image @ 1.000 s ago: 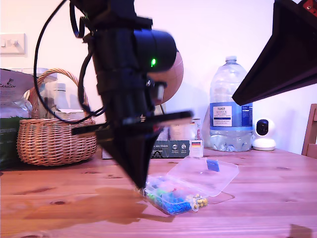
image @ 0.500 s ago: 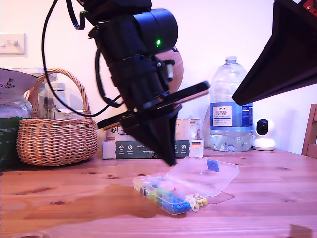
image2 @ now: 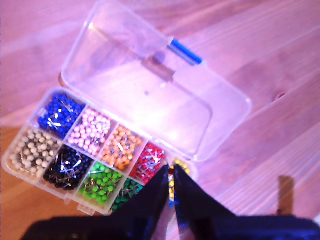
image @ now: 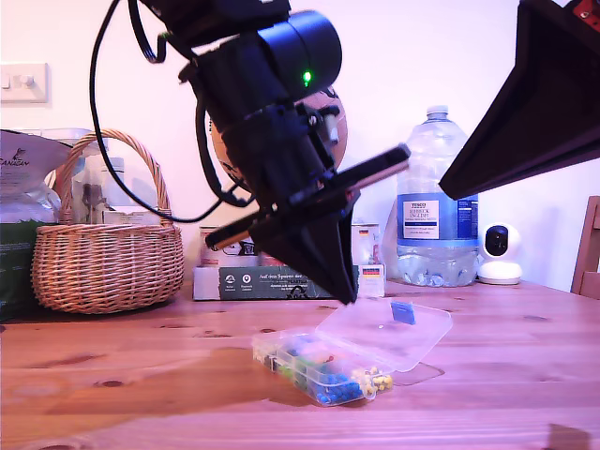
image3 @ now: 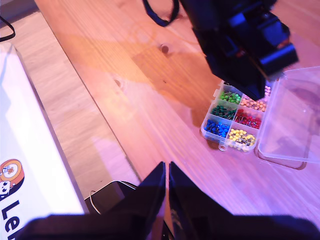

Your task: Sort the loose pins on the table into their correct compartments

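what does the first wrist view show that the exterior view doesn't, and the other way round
Only the first wrist view: the compartments seen from above, each colour distinct, such as the blue pins, the white pins and the black pins, with my first gripper over the box's edge.

Only the exterior view: the wicker basket, the water bottle, and my first gripper hanging above the box, not touching it.

Both: the clear plastic box lying open on the table, with its lid folded back flat.
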Tool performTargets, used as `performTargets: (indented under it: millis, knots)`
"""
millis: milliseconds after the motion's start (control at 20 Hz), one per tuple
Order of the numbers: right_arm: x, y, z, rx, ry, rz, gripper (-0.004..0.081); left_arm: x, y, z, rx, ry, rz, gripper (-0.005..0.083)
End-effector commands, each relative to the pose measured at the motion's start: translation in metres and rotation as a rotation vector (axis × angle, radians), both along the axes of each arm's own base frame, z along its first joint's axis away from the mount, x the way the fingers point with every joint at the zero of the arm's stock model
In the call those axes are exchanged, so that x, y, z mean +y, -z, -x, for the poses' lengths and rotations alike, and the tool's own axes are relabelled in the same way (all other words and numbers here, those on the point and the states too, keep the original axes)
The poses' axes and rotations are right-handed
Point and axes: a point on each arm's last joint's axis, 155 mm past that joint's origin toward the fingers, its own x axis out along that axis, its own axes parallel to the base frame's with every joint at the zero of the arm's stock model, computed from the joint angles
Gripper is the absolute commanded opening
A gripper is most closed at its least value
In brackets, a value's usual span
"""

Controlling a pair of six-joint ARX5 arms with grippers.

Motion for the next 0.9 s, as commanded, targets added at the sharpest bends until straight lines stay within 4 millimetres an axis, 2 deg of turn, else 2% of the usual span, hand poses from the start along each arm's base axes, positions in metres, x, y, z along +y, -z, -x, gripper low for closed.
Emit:
performTargets:
  millis: [0, 100, 700, 850]
  knots:
    - [0.0014, 0.0014, 0.0012, 0.006, -0.005, 0.0, -0.0013, 0.0024, 0.0263, 0.0075, 0.048, 0.014, -0.041, -0.0024]
    - [0.0014, 0.0014, 0.0012, 0.006, -0.005, 0.0, -0.0013, 0.0033, 0.0312, 0.0085, 0.058, 0.014, -0.05, -0.0024]
    - [0.0014, 0.0014, 0.0012, 0.006, -0.005, 0.0, -0.0013, 0.0041, 0.032, 0.0091, 0.054, 0.013, -0.059, -0.0023]
    - [0.0014, 0.0014, 0.0012, 0.006, -0.005, 0.0, -0.0013, 0.0032, 0.0317, 0.0101, 0.059, 0.016, -0.054, 0.0039]
